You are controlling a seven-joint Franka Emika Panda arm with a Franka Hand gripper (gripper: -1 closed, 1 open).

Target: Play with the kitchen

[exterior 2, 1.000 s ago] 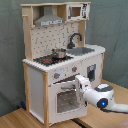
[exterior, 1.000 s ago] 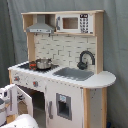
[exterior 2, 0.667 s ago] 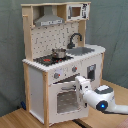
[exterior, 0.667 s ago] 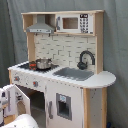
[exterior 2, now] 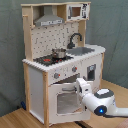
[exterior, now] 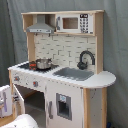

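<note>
Drawn back a little from where it was a second before, the arm [exterior 2: 102, 100] had brought its pincer [exterior 2: 77, 86] up against the free side of the oven door [exterior 2: 65, 100] — a sign, I judged, that the door was already being swung open. Whether the pincer gripped anything could not be told. The kitchen [exterior 2: 62, 60] stood upright on the wooden floor [exterior 2: 15, 119] before a grey curtain [exterior: 12, 30] — long axis vertical, front towards the arm.
</note>
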